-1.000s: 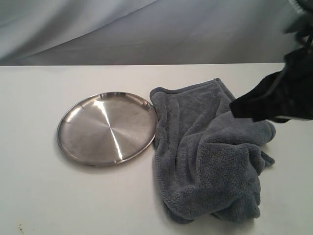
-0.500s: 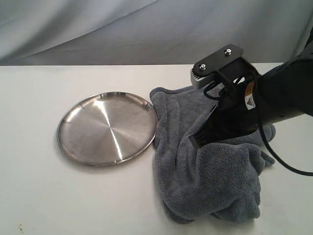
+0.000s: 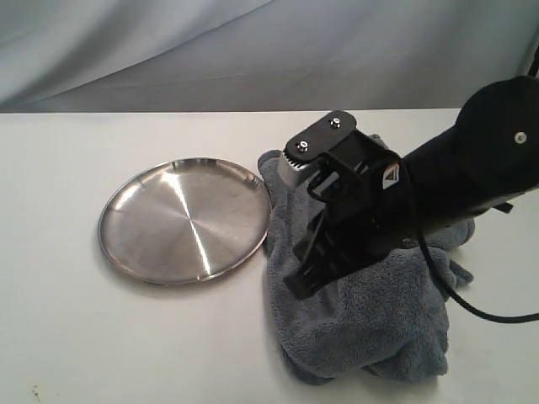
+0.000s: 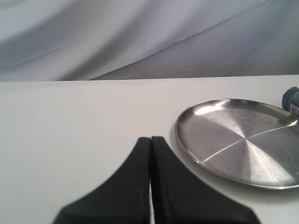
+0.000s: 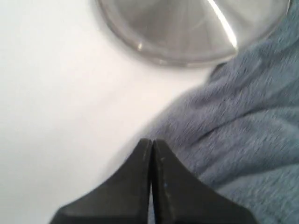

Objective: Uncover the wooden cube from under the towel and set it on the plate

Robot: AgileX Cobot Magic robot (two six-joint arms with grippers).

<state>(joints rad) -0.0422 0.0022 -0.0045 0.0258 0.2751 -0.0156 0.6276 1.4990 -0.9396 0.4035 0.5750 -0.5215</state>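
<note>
The blue-grey fleece towel lies bunched on the white table, right of the round silver plate. No wooden cube shows in any view. My right gripper hangs over the towel's left part, near the plate's side, its jaws pressed together with nothing between them. In the right wrist view that gripper points at the towel's edge, with the plate beyond. My left gripper is shut and empty above bare table, beside the plate; a towel corner peeks past the plate.
The white table stretches left of and in front of the plate. A grey draped backdrop rises behind the table's far edge. The black right arm reaches in from the right over the towel.
The right arm has swung in from the right edge, moving left and down across the towel toward its plate-side part. Plate and towel have not moved.
</note>
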